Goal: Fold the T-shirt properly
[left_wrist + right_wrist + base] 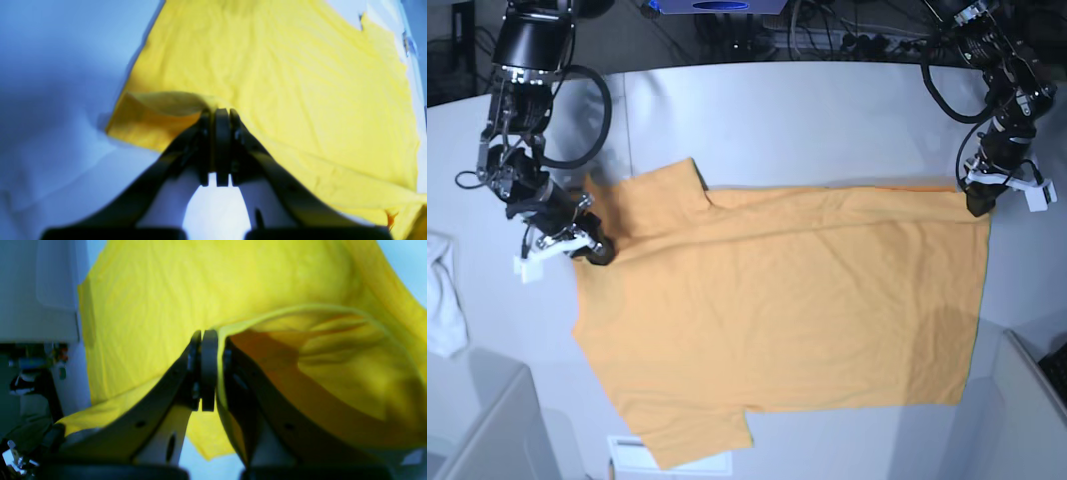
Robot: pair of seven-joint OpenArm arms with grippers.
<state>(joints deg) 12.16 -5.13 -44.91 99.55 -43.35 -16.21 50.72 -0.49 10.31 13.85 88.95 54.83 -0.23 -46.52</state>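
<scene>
Between the closed jaws of the left gripper (216,115) sat a pinched fold of the T-shirt (787,300), at the hem corner, with the cloth lifted into a small ridge just beside the fingertips and lying flat beyond them. Likewise clamped in the right gripper (209,336): an edge of the same orange garment near the shoulder, fabric billowing up beside one finger and showing a darker shaded hollow. Stretched from one gripper to the other in the base view, long axis running across the table (827,110), neck end by the right gripper, hem by the left gripper. Lay mostly spread flat, one sleeve reaching outward beyond the right gripper, the other sleeve at the near edge of the table, well apart from both. Plain side up, lightly wrinkled. Beyond the right gripper, off to its side, a small white cloth (445,295) rested near the table edge. Farther back, dark cables (827,40) behind the pale grey surface.
</scene>
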